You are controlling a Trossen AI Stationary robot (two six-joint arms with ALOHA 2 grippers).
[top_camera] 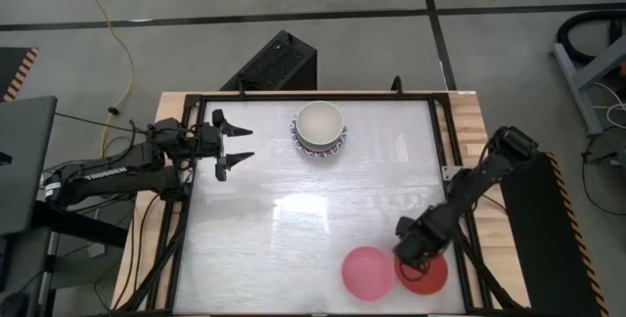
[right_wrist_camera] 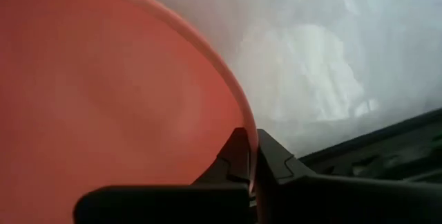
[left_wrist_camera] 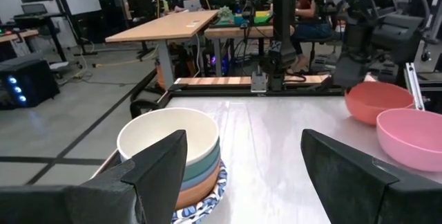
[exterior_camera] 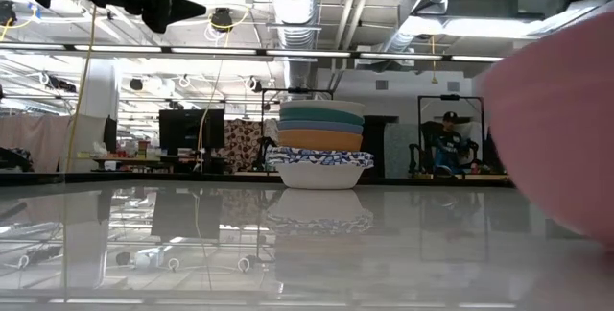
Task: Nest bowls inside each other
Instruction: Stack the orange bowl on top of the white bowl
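A stack of nested bowls (top_camera: 320, 128) stands at the table's far middle, a cream bowl on top over teal, blue and orange ones and a blue-patterned white one (left_wrist_camera: 173, 155) (exterior_camera: 321, 148). A pink bowl (top_camera: 366, 272) and a red bowl (top_camera: 425, 276) sit side by side near the front right edge. My right gripper (top_camera: 409, 258) is shut on the red bowl. My left gripper (top_camera: 249, 144) hangs open and level to the left of the stack, touching nothing (left_wrist_camera: 242, 148). My right gripper pinches the red bowl's rim (right_wrist_camera: 243, 124) on the far side. One finger is inside the bowl and one outside. The fingers (right_wrist_camera: 276, 165) come from above, pointing steeply down. The bowl (left_wrist_camera: 376, 103) sits upright with its base on the table.
A black frame (top_camera: 445, 141) rims the white table top. The pink bowl (exterior_camera: 566, 129) looms close at the right of the low view. Bare table (top_camera: 293, 219) lies between the stack and the two front bowls. A seated person (exterior_camera: 446, 143) shows in the room behind.
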